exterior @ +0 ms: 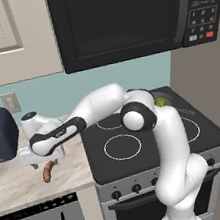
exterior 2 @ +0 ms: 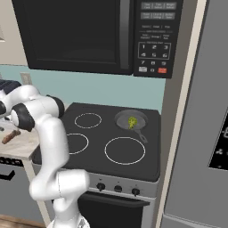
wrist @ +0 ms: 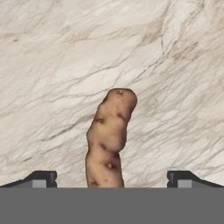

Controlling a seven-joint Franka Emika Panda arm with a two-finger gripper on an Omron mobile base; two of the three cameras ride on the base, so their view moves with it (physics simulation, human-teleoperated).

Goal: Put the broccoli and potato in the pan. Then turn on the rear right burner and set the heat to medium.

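Hand view shows my claw (wrist: 112, 179) spread wide above the elongated orange-brown potato (wrist: 109, 140) on the marbled worktop (wrist: 175, 65), fingertips straddling it for gripping.

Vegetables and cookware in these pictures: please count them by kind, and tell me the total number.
Broccoli: 1, inside the pan
Potato: 1, lying on the counter
Pan: 1, on the rear right burner
Total: 3
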